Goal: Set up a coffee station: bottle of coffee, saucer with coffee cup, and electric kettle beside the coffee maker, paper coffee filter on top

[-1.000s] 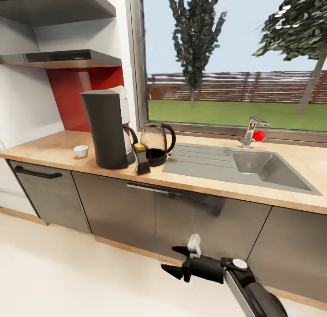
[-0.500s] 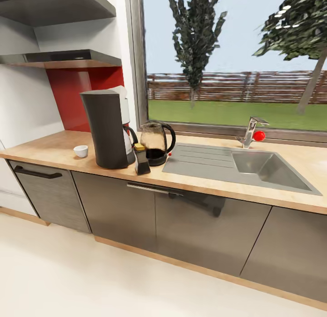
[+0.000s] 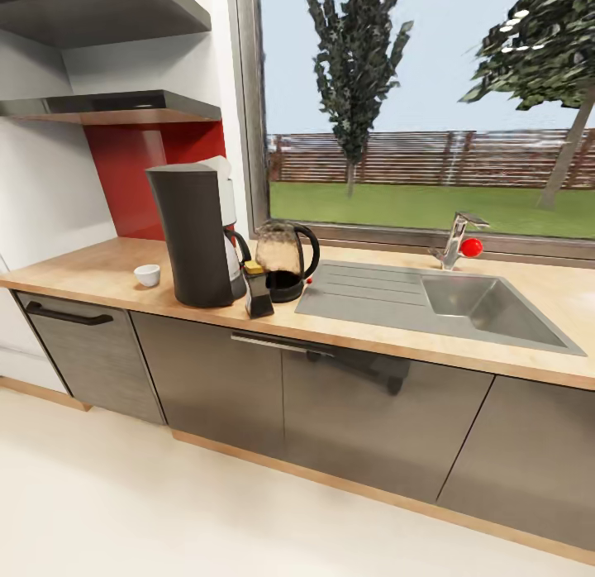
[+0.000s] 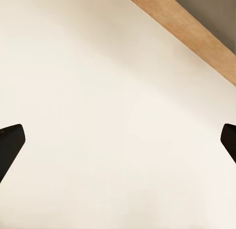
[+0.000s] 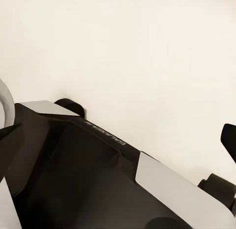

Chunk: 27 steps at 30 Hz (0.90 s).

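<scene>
Wooden countertop, upright coffee maker, both end effectors spread wide, empty.

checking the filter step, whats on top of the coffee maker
Something white sits at the top rear of the coffee maker, partly hidden by its dark body; whether it is the paper filter cannot be told. The dark front top is bare.

The lower part of the electric kettle is hidden at 7 o'clock by the bottle of coffee. The coffee maker covers its own carafe. Both wrist views cut the fingertips off at the edges.
</scene>
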Available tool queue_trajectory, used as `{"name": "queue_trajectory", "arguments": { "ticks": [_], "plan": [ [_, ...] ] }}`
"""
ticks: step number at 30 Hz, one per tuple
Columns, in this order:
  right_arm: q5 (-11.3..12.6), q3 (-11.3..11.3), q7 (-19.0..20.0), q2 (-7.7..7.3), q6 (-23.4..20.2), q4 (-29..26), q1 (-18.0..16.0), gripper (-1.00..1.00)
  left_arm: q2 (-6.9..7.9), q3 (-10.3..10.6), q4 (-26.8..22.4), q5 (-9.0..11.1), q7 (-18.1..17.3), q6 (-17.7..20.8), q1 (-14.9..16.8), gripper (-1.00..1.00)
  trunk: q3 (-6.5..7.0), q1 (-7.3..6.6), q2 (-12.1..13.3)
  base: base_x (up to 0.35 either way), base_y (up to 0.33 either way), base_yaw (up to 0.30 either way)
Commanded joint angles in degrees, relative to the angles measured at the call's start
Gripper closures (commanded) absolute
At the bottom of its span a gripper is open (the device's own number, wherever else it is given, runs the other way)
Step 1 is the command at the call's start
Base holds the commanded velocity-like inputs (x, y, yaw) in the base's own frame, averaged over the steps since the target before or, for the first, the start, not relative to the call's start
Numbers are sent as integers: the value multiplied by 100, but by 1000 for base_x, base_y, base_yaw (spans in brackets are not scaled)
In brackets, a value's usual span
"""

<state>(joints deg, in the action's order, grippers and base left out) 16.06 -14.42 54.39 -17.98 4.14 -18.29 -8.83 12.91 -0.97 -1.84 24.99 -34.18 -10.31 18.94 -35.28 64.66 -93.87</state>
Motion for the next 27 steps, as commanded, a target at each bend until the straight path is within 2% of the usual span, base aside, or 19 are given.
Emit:
{"name": "queue_trajectory", "arguments": {
  "ticks": [1,6,23,27],
  "plan": [
    [28,-43,-3,-5,43,5,-5,-100,1,-8,8,-5,-15,-24,4,-100,-5,0,-3,0,0,0],
    [20,-47,-37,-4,43,9,-5,-100,1,-8,8,-4,-4,-24,4,-100,-5,0,-3,98,261,87],
    [22,-51,-42,-4,52,10,-5,-100,1,-8,8,-7,-8,-24,4,-100,-5,0,-3,125,292,256],
    [21,-50,-42,-4,52,10,-5,-100,1,-8,8,-9,-9,-24,4,-100,-5,0,-3,204,275,151]
  ]
}}
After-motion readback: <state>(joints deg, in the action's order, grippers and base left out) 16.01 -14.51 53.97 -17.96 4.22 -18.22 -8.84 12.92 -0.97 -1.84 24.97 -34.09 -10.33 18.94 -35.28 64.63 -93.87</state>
